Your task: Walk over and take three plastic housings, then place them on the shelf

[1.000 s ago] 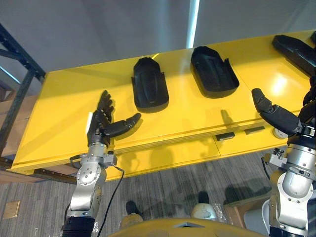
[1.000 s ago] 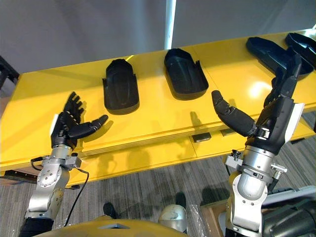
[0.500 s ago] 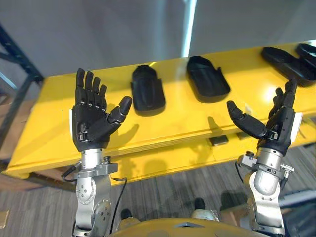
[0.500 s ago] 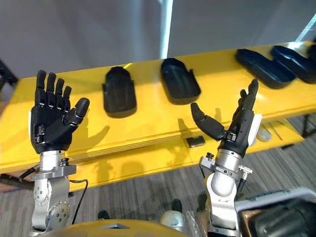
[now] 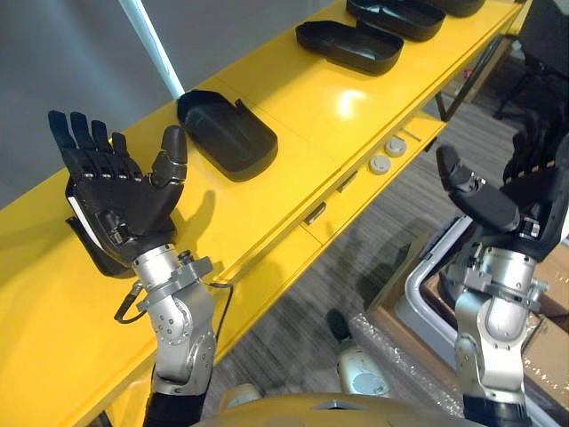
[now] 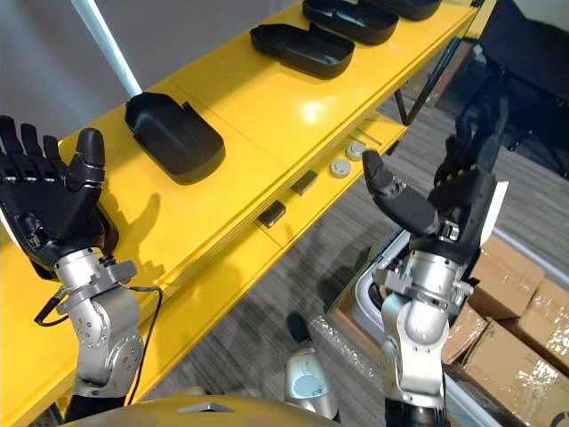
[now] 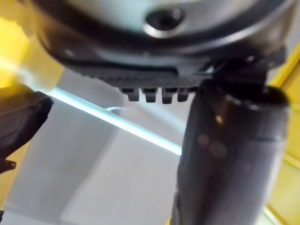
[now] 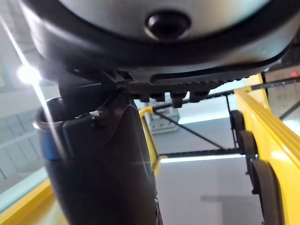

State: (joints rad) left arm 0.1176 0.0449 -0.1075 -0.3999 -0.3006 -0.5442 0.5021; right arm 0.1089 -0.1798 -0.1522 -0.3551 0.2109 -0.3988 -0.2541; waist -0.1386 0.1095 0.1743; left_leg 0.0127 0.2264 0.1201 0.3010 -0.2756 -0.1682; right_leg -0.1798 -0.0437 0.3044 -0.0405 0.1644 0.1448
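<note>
- My left robot hand (image 5: 116,209) and right robot hand (image 5: 498,200) are wide open, holding nothing.
- The nearest housing (image 5: 227,133) lies on the tabletop (image 5: 302,151), right of my left robot hand.
- I'd lower slowly and grab its rim.

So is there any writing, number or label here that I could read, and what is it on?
None can be read.
The black housings and the yellow table show no print.
The small dark boxes on the table's lower shelf and the cardboard boxes are too small to tell.
</note>
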